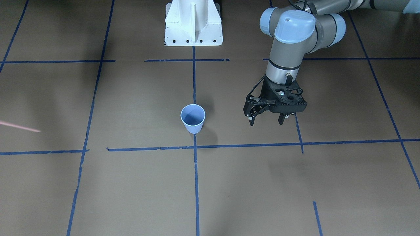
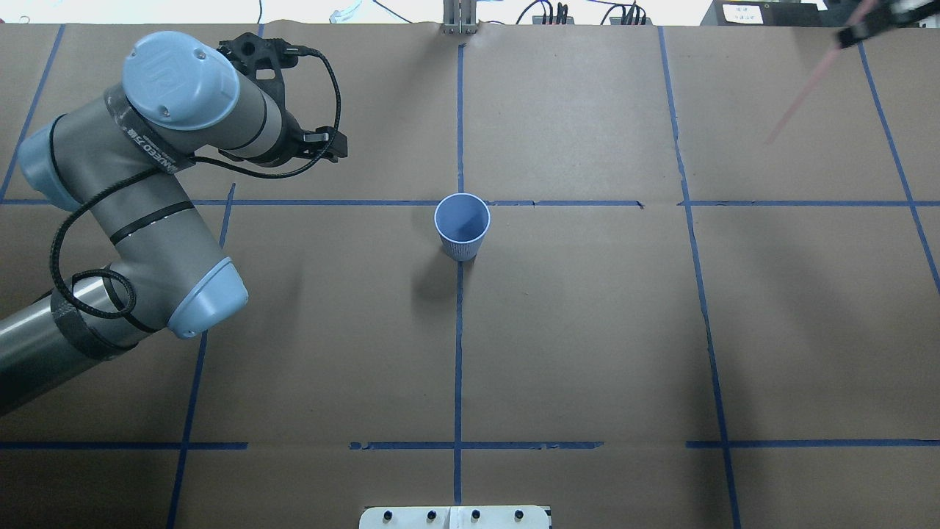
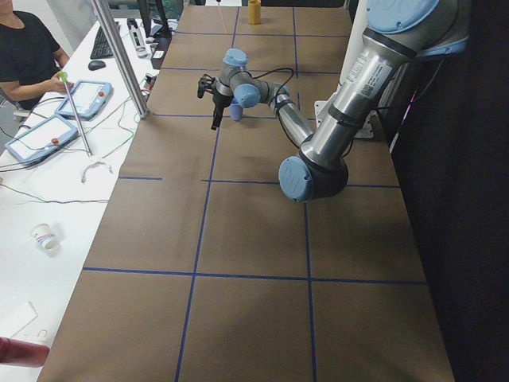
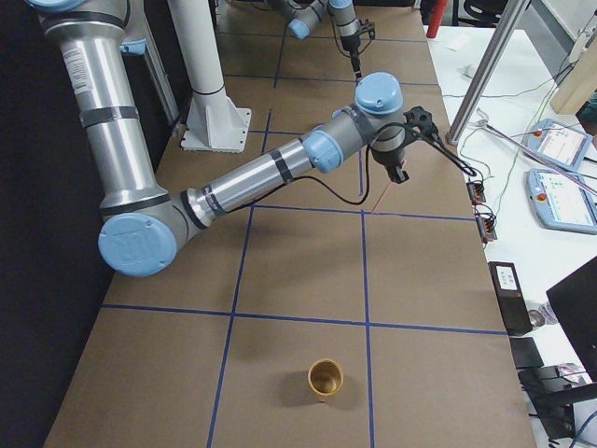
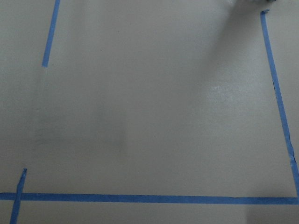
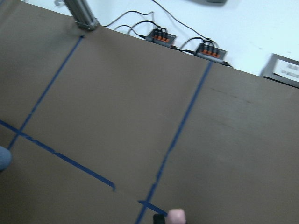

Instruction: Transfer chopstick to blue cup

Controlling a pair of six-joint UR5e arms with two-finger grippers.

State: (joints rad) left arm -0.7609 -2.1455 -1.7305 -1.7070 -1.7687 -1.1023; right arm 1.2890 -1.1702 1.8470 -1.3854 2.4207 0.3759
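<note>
The pale blue cup (image 1: 193, 118) stands upright and empty at the table's middle, also in the overhead view (image 2: 462, 226). My right gripper (image 2: 852, 35) is shut on a pinkish-red chopstick (image 2: 800, 95) and holds it in the air, slanting down, at the far right corner, well away from the cup. The stick's tip shows at the front view's left edge (image 1: 19, 126) and its top end in the right wrist view (image 6: 176, 217). My left gripper (image 1: 266, 123) is open and empty, pointing down over bare table to the cup's left.
A white robot base plate (image 1: 193, 23) sits at the near edge. A yellow-brown cup (image 4: 326, 378) stands at the table's right end. Blue tape lines grid the brown table. Cable boxes (image 6: 161, 35) and operator desks lie beyond the far edge.
</note>
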